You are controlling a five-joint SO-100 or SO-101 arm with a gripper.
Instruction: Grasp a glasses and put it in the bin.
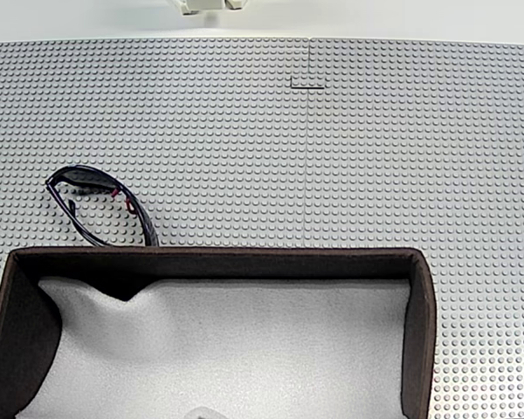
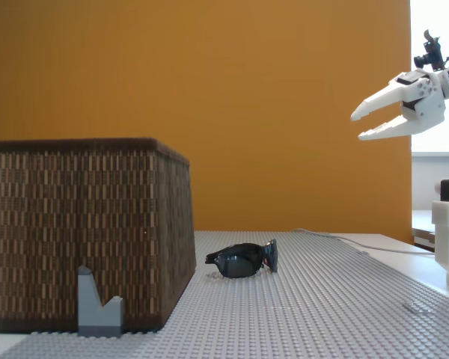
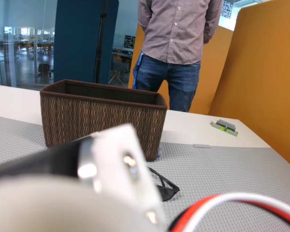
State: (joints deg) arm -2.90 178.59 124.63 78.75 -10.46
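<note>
The glasses (image 2: 243, 262) lie on the studded grey worktop (image 2: 337, 299), close outside the bin (image 2: 90, 232) and not in it; nothing of the task is done yet. In the side-on fixed view the claw (image 2: 357, 127) hangs high in the air, well apart from the bin, on the far side of the glasses from it, with its two white fingers parted to a moderate gap and nothing between them. From the claw the glasses lie down and toward the bin, so the coming move is judged to be a long descent angled bin-ward, not a straight drop. In the top-down fixed view the glasses (image 1: 100, 205) sit just beyond the bin's long wall (image 1: 214, 253), near its left-hand corner as that view shows it; they reach almost to the wall, though whether they touch it cannot be told. The lens front runs slantwise to that wall and the arms are folded in behind the lenses, so the claw would probably have to turn to close across the thin frame. The top-down view gives this lie and the bin's white lining (image 1: 244, 349); it gives no height. The side-on view gives the height gap but flattens the slant. In the wrist view the glasses (image 3: 164, 186) peep out low beside the blurred arm body, with the bin (image 3: 104, 121) behind them and a person (image 3: 176, 48) standing beyond the bin.
</note>
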